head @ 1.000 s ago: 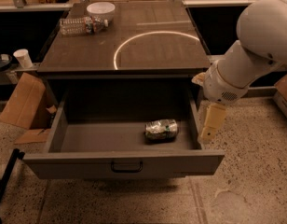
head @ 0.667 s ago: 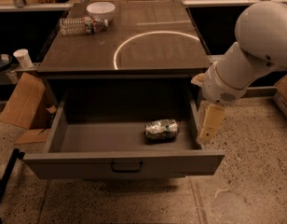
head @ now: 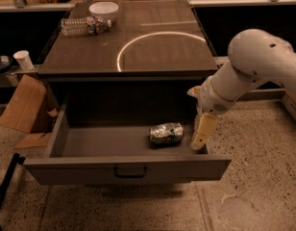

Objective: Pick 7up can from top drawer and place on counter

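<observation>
1. The top drawer (head: 66, 170) is pulled fully open toward me, with its pull handle (head: 130, 171) on the near front panel. That leaves the inside open to a reach from above.
2. The 7up can (head: 166, 133) lies on its side on the drawer floor, right of centre, with its long axis running left to right. I judge a grasp across its narrow body from above would suit it better than one at the ends.
3. My gripper (head: 204, 131) hangs pointing down at the right end of the drawer, just beside the can and not touching it. It is open, and it holds nothing.
4. I read this as the approach, with the can not yet picked. The gripper needs to shift left over the can before descending, and the drawer's right wall is close.
5. The counter (head: 157, 61) has bare space around its white arc (head: 138, 38). The plastic bottle (head: 84, 25) and white bowl (head: 104, 8) sit at the far left, well apart from a likely drop spot.
</observation>
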`<control>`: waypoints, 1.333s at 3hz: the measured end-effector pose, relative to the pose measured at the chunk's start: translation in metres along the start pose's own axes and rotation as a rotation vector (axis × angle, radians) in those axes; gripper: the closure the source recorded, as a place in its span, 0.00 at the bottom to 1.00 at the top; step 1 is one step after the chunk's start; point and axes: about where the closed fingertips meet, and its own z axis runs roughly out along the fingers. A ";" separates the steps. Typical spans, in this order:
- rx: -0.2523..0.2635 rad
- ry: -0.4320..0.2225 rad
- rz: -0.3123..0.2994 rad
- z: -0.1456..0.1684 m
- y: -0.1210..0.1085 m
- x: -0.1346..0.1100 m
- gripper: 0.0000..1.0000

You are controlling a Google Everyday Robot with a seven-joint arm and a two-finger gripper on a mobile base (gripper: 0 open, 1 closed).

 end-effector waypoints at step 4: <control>-0.011 -0.069 0.043 0.089 -0.069 0.024 0.00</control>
